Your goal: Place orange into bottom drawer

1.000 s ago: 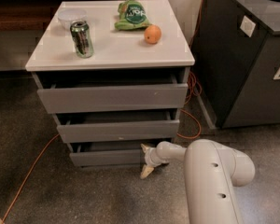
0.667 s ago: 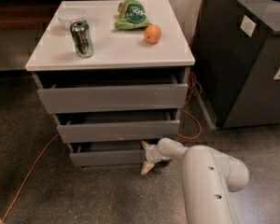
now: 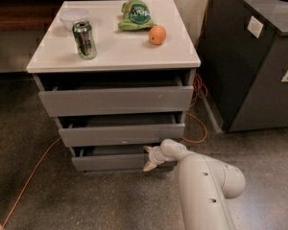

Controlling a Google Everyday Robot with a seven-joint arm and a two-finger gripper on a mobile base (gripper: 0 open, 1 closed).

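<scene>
Since one second ago the arm [image 3: 201, 186] has shifted slightly closer to the bottom drawer [image 3: 105, 162]. Its gripper [image 3: 148, 158] is low at the right end of this drawer's front, fingers [image 3: 150, 166] apart and holding nothing. Far above and behind the fingers, the orange [image 3: 157, 34] lies on the white surface [image 3: 115, 56], just beside a green bag [image 3: 137, 16], with a can [image 3: 84, 40] further left.

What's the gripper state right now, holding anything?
Gripper: low at the right end of the bottom drawer front; open. It does not hold the orange, which lies on the cabinet top.
</scene>
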